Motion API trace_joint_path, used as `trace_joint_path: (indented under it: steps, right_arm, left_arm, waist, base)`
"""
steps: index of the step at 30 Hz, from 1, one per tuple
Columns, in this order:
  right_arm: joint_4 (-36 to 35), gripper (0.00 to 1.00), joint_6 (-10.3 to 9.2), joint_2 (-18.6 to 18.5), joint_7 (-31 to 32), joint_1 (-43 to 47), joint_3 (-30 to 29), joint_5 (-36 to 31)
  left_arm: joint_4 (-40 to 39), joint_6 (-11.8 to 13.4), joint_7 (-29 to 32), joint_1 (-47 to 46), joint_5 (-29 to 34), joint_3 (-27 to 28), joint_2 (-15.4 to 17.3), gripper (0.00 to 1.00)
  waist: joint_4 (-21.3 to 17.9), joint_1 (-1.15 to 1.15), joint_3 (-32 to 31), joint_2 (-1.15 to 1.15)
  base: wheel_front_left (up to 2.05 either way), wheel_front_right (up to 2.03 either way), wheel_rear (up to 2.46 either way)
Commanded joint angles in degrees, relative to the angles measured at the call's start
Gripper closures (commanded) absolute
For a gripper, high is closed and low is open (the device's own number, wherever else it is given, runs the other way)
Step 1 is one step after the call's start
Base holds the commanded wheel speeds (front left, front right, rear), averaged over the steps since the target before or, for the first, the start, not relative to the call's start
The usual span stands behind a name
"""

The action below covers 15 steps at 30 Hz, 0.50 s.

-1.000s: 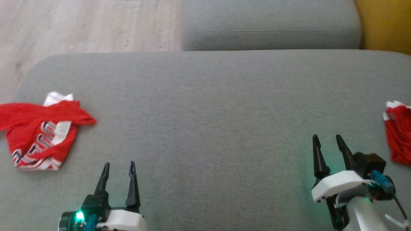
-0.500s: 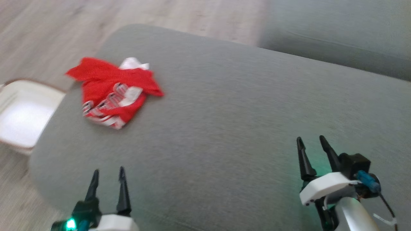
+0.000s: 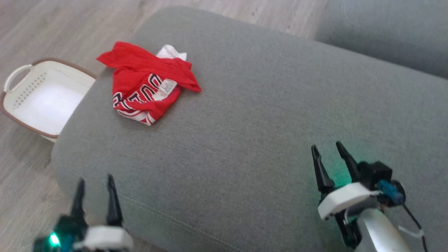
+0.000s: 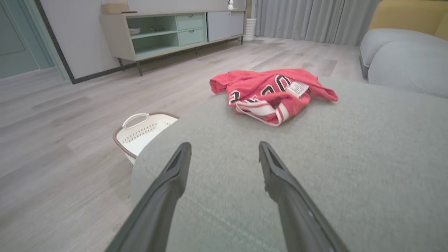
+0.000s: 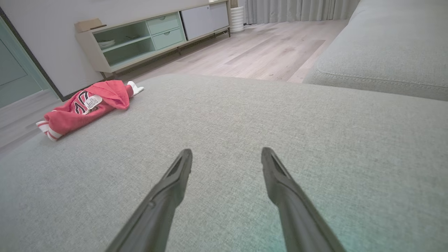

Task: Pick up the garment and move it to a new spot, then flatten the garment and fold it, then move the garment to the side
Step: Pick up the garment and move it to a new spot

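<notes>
The crumpled red garment (image 3: 147,84) lies on the grey cushion (image 3: 252,115), well ahead of the left gripper (image 3: 96,178) and far ahead and to the left of the right gripper (image 3: 326,145). Both grippers' jaws stand apart and empty, with the fingers pointing forward, low over the cushion.

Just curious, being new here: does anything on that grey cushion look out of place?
Yes: the red jersey with white trim lies crumpled near a corner of the grey fabric cushion, its label exposed.
</notes>
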Motion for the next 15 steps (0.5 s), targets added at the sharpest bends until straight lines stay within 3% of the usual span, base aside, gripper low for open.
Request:
trace_joint_path:
  steps: [1, 8, 15]
  right_arm:
    - [-2.2, 0.00, -0.04, -0.1, -0.6, -3.2, 1.4, -0.8]
    - [-5.2, 0.00, -0.04, -0.1, -0.6, -6.3, 0.8, -5.0]
    - [-9.4, 0.00, -0.04, -1.5, 0.5, -8.9, 1.0, -7.0]
  left_arm:
    - [-2.3, -0.4, -0.7, -4.4, 0.3, 2.9, 1.0, 0.00]
    - [-1.4, -3.3, -0.7, -17.3, 1.3, 5.5, 5.7, 0.00]
    - [8.6, -6.8, -0.7, -32.0, 1.1, 4.6, 10.8, 0.00]
  waist:
    - [-1.1, 0.00, 1.9, 0.00]
    - [-3.9, 0.00, 9.4, 0.00]
    - [-7.5, 0.00, 16.2, 0.00]
  base:
    - [0.00, 0.00, 0.00]
    - [0.00, 0.00, 0.00]
    - [0.00, 0.00, 0.00]
